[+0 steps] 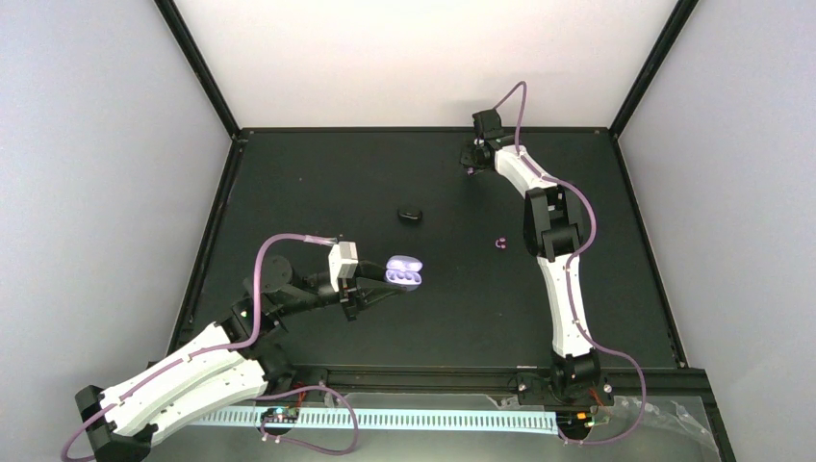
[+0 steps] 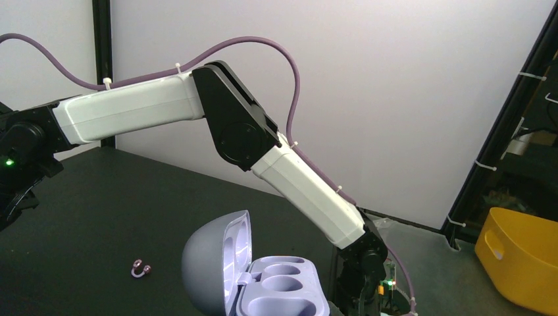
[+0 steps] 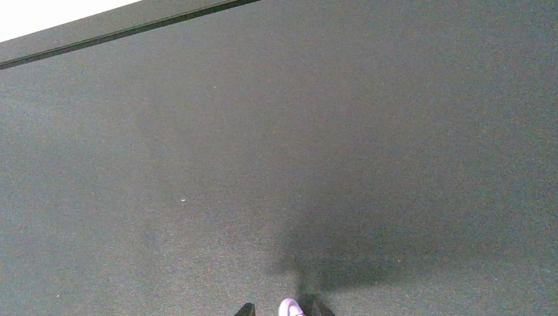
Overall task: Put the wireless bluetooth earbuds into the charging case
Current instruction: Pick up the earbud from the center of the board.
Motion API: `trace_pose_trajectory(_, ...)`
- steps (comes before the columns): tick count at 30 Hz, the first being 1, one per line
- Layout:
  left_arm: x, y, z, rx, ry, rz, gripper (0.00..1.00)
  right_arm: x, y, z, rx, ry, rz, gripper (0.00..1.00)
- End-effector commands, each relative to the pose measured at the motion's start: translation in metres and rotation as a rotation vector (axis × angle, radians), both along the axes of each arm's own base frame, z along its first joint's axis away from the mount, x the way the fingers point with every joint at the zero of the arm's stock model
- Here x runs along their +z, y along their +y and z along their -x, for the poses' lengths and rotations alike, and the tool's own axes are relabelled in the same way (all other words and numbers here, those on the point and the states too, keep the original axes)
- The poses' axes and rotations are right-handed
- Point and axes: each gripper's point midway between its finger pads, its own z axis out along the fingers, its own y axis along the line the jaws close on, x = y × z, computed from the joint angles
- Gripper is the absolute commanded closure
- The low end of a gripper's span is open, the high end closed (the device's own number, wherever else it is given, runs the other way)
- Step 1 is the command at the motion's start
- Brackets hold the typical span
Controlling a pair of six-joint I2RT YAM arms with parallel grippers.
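Left gripper clamps the open charging case, both sockets empty; well beyond the case, right gripper straddles one earbud, hold uncertain; second earbud lies loose to the case's right.

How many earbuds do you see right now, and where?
2. One earbud sits between the fingertips of the right gripper, near the mat's far edge. The other earbud lies on the mat beside the right arm. The charging case sockets are empty.
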Motion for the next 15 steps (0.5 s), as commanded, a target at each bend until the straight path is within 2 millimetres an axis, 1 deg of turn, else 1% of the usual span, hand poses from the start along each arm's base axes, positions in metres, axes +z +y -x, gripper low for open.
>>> trace_pose_trajectory(1,0.0056,-0.0004,0.0013,-0.006,-0.021,0.015,0.98,0.0046,-0.0058,-0.006,-0.01,-0.016,0.018,0.8)
trace_pose_trajectory(7,0.0057,-0.0004,0.0016,-0.008,-0.019,0.017,0.98,0.0064,-0.0059,-0.005,-0.005,-0.017,0.021,0.85)
trace_pose_trajectory(15,0.006,-0.0001,0.0024,-0.011,-0.019,0.018,0.98,0.0081,-0.0074,-0.0029,-0.005,-0.015,0.032,0.9)
